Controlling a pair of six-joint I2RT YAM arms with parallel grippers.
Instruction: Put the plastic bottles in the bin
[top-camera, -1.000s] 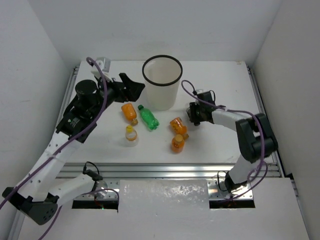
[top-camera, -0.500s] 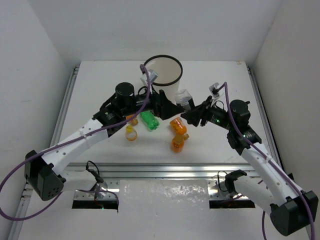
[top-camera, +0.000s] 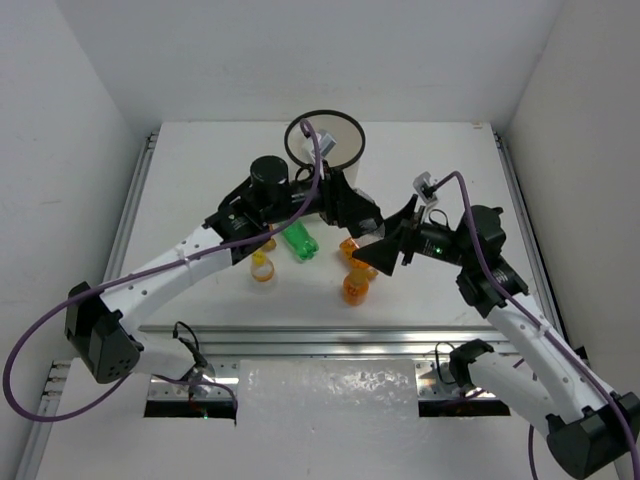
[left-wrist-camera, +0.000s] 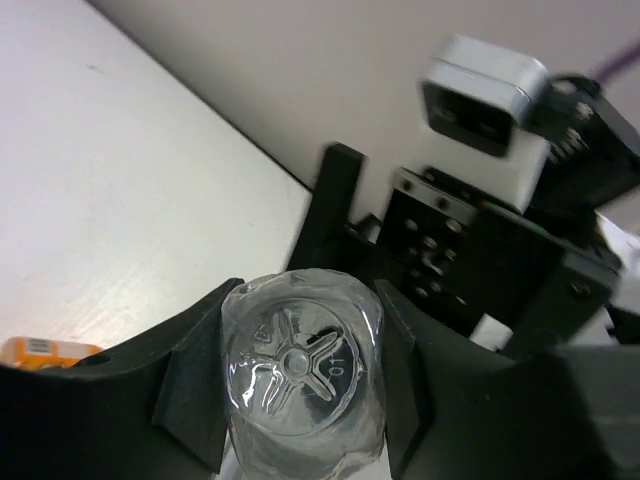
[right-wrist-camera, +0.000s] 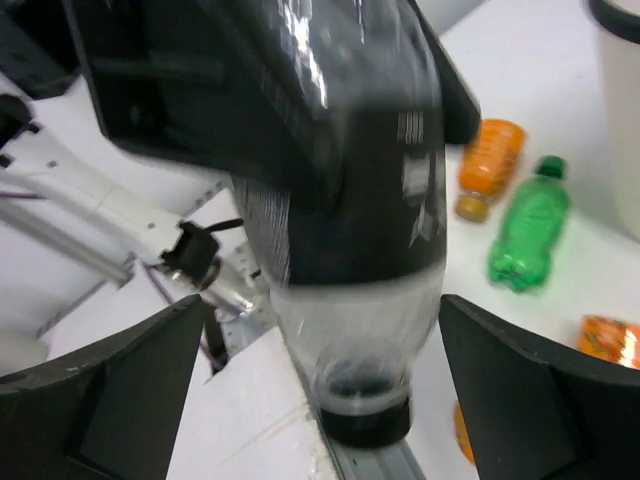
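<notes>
A clear plastic bottle (left-wrist-camera: 300, 365) with a dark label (right-wrist-camera: 340, 130) and black cap hangs above the table's middle. My left gripper (left-wrist-camera: 300, 300) is shut on its base end. My right gripper (right-wrist-camera: 322, 303) stands open around its cap end, both fingers well apart from it. In the top view the left gripper (top-camera: 360, 217) and right gripper (top-camera: 386, 252) meet in front of the bin (top-camera: 345, 135), a white bucket with a black rim. On the table lie a green bottle (top-camera: 297, 240), orange bottles (top-camera: 355, 288) (top-camera: 348, 246) and a yellow-capped clear bottle (top-camera: 262, 269).
Another orange bottle (top-camera: 266, 240) lies partly under the left arm. A metal rail (top-camera: 330, 338) runs along the table's near edge. The white walls stand close on both sides. The left arm crosses over the left half of the table.
The clear bottle has passed from my right gripper to my left. The left gripper closed on it and the right gripper opened. The left gripper moved in to the centre, and the right gripper rose well above the table.
</notes>
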